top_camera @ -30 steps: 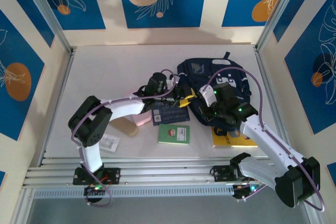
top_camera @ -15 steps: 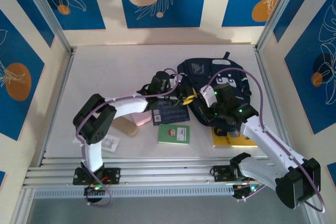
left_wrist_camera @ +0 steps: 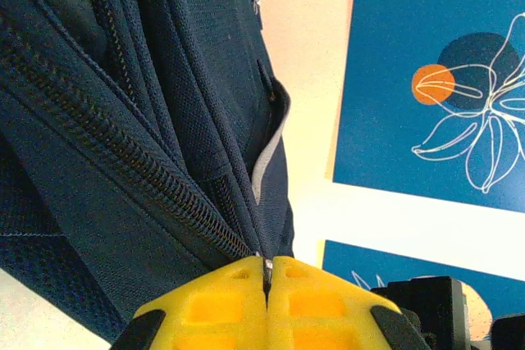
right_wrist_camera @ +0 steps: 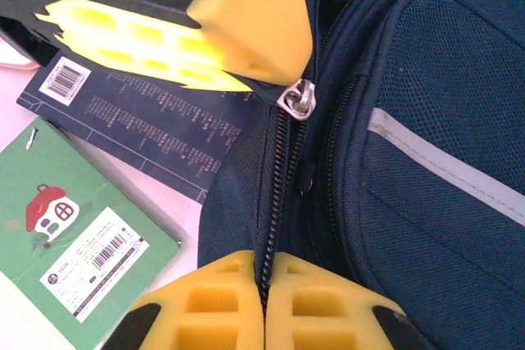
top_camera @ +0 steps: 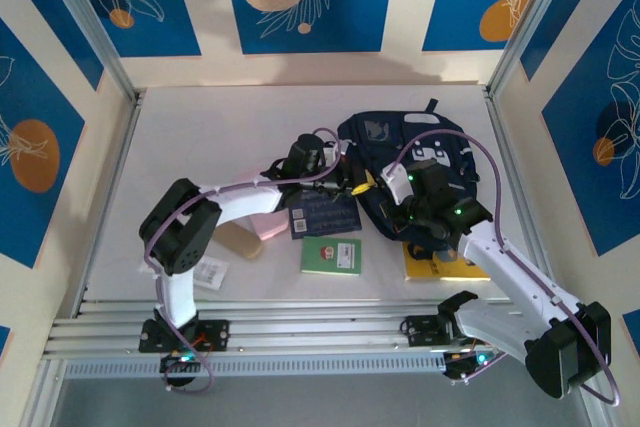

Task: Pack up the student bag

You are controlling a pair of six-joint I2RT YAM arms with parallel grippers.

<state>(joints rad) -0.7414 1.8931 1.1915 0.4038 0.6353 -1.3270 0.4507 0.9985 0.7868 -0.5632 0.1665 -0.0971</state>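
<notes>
A: Student bag (top_camera: pixel 370 152), position?
B: Lying on the table (top_camera: pixel 220 137), in the right half. It sits closer to the right edge than the left and stops short of the far edge. Navy mesh fabric with a grey stripe.

A: Left gripper (left_wrist_camera: pixel 267 284)?
B: At the bag's left side. Its yellow pads (left_wrist_camera: pixel 221 301) are pressed together with a sliver of metal caught between them, where the zipper (left_wrist_camera: pixel 164 190) runs in. Probably the pull tab, but too little shows to be sure.

A: Right gripper (right_wrist_camera: pixel 264 284)?
B: On the bag's near-left edge. The pads are closed flat on the zipper line, and the teeth run straight into the pinch. A silver zipper pull (right_wrist_camera: pixel 297 97) sits farther up that line, right at the tip of the left gripper's finger.

A: Loose items?
B: A navy booklet (top_camera: pixel 325 215) with a barcode lies against the bag's left side. A green booklet (top_camera: pixel 332 255) with a red-roofed house lies just beside it, toward the near edge. A yellow book (top_camera: pixel 440 265) is partly under the right arm.
</notes>
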